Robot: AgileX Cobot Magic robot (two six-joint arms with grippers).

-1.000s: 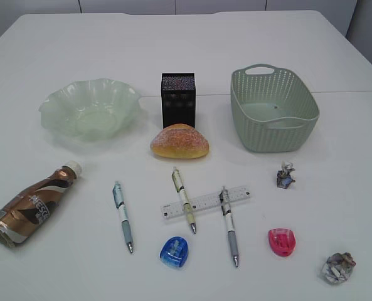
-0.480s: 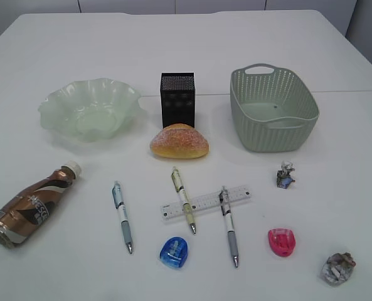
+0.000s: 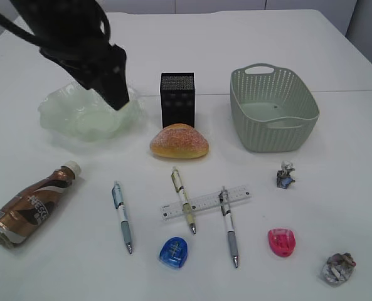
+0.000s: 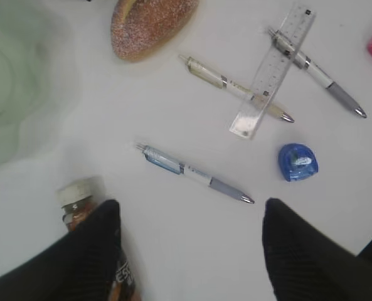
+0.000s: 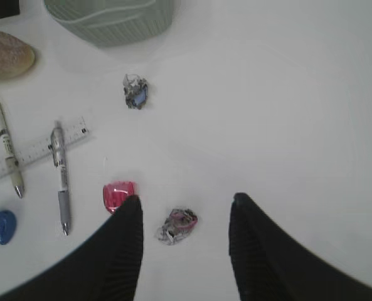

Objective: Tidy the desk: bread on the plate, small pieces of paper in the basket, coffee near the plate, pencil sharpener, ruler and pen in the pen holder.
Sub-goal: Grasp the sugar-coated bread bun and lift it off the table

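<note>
The left tool (image 4: pixel 189 241) hangs empty with jaws spread, its arm slanting over the plate (image 3: pixel 66 116); below it lie the coffee (image 4: pixel 88 216) and a pen (image 4: pixel 192 174). The right tool (image 5: pixel 182 241) stands parted above a paper wad (image 5: pixel 178 225) on the tabletop (image 3: pixel 336 150); the bread (image 3: pixel 179 142) sits before the pen holder (image 3: pixel 177 97).

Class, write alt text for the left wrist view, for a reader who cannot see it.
The open left gripper hovers above a white desk, holding nothing. Below it lie the coffee, three pens, a ruler crossing two of them, a blue sharpener, the bread and the plate.
</note>
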